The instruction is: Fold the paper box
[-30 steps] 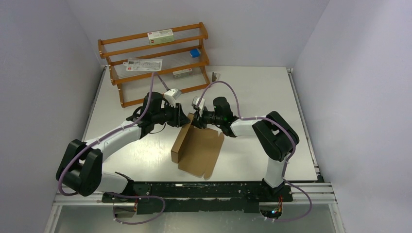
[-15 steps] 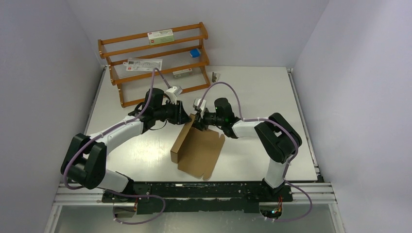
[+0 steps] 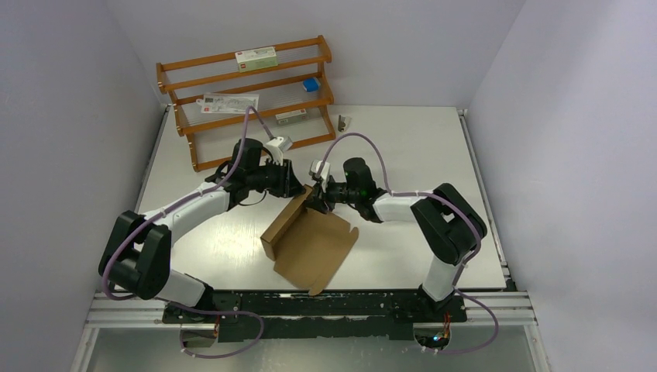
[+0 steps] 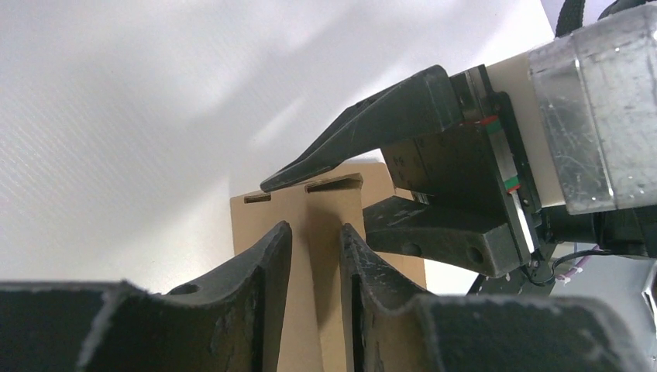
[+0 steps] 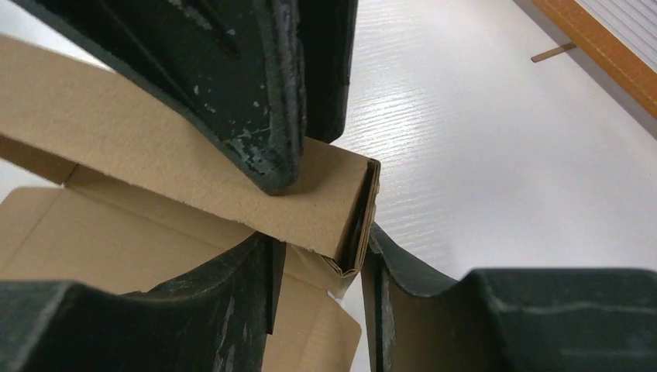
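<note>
White table (image 3: 418,139), pale lilac walls (image 3: 77,116), wooden rack (image 3: 201,61) beyond the paper box (image 3: 310,248)

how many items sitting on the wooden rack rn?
4. A white carton on the top shelf, a blue box one shelf down at right, a flat packet lower left, a small white box lower right. The rack rails may hide more.

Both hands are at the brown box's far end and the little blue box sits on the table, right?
No. The top view shows the blue box on the wooden rack, not the table. The left hand and right hand are at the far end of the brown box.
</note>
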Controlling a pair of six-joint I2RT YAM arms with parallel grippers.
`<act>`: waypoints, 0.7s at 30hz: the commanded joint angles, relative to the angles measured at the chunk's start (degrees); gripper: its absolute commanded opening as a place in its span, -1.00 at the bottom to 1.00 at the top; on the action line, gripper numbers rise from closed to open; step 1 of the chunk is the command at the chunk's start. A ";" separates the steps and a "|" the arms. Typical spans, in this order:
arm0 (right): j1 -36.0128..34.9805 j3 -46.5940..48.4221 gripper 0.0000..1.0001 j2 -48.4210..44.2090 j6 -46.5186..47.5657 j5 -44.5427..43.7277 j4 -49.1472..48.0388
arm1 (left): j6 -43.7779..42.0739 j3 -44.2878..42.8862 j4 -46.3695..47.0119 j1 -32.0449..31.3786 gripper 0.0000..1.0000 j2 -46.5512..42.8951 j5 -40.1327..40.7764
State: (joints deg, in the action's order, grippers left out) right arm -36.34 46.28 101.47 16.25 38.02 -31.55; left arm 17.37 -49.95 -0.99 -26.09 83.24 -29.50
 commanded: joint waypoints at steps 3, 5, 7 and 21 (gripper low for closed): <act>-0.58 0.00 -0.13 -2.65 2.41 5.19 6.10 | -3.27 -0.82 -4.06 0.77 -0.34 1.75 3.07; -0.50 -0.16 -0.12 -3.27 2.79 5.27 7.17 | -3.32 -0.85 -4.25 0.77 -0.34 1.58 3.04; -0.44 -0.60 -0.11 -3.97 3.05 5.07 7.86 | -3.49 -0.78 -4.36 0.84 -0.34 1.34 2.89; -0.31 -3.21 -0.47 -5.06 1.50 1.32 5.09 | -2.45 0.79 -4.17 0.86 -0.33 -0.44 1.55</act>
State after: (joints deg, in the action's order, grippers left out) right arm -36.03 45.39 97.84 20.32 38.11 -24.60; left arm 16.25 -50.26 -2.81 -26.06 82.87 -30.72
